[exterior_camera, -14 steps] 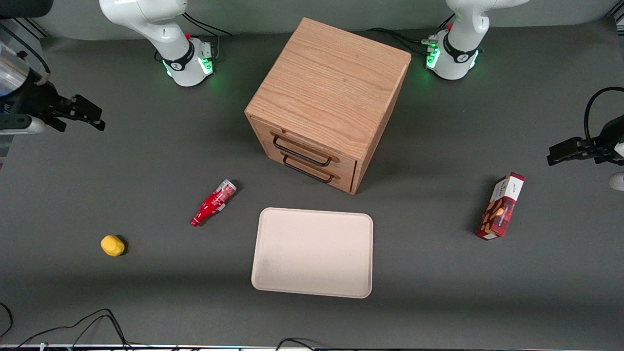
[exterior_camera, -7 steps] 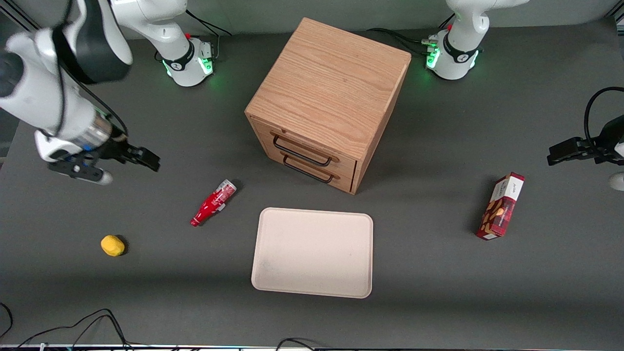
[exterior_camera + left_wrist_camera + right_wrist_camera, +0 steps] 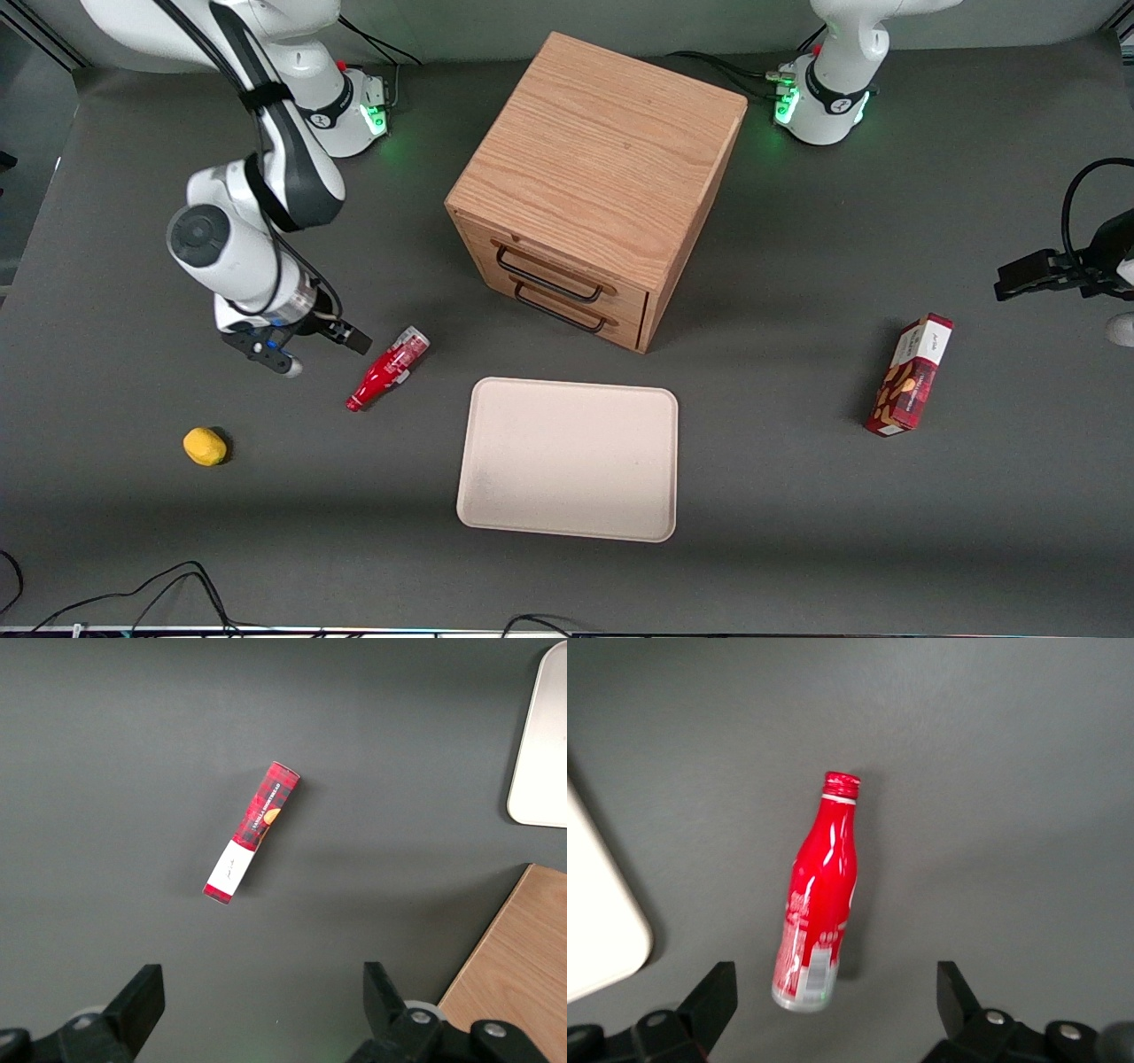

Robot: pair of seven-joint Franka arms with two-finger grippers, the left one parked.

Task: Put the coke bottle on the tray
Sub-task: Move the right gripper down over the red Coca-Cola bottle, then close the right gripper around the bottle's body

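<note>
The coke bottle (image 3: 387,368) lies on its side on the dark table, red cap toward the front camera, silvery base toward the cabinet. The beige tray (image 3: 569,458) lies flat beside it, bare, nearer the front camera. My right gripper (image 3: 310,347) hangs open and empty just beside the bottle, on the working arm's side. In the right wrist view the bottle (image 3: 819,904) lies below the gripper (image 3: 835,1001). Its base end shows between the spread fingers (image 3: 713,997) and touches neither. A tray corner (image 3: 598,930) shows there too.
A wooden drawer cabinet (image 3: 594,186) with two black handles stands farther from the front camera than the tray. A yellow lemon (image 3: 205,446) lies toward the working arm's end. A red snack box (image 3: 912,375) lies toward the parked arm's end and shows in the left wrist view (image 3: 252,833).
My right arm has swung in from the table's edge and come down beside the bottle. The bottle and tray have not moved.
</note>
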